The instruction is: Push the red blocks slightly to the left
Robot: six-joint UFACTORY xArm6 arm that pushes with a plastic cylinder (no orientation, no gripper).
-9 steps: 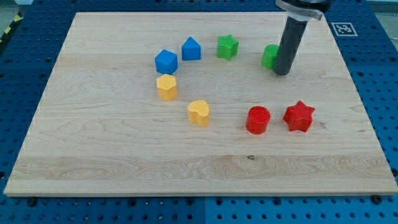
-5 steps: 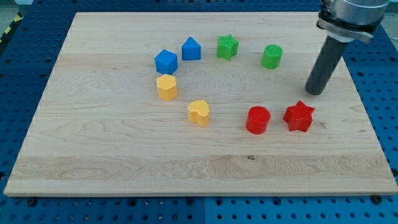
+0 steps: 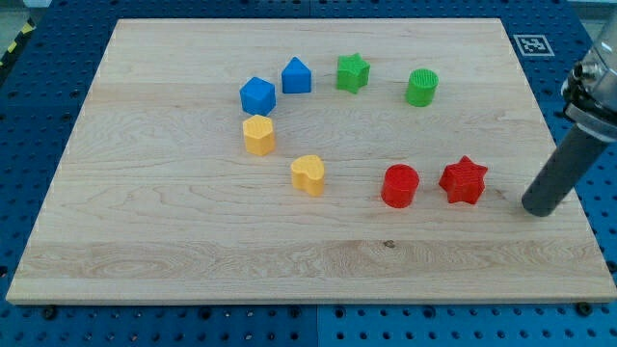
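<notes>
A red star block (image 3: 464,180) and a red cylinder block (image 3: 399,185) sit side by side on the wooden board (image 3: 193,241), right of the middle, the cylinder to the star's left. My tip (image 3: 539,208) rests on the board to the right of the red star, a little lower in the view, with a clear gap between them. It touches no block.
A green cylinder (image 3: 421,87) and a green star (image 3: 353,72) lie toward the view's top. Two blue blocks (image 3: 257,94) (image 3: 296,75) and two yellow blocks (image 3: 258,135) (image 3: 308,174) lie left of the red ones. The board's right edge is close to my tip.
My tip has moved from beside the green cylinder toward the view's right and bottom, ending right of the red star. No block has moved.
</notes>
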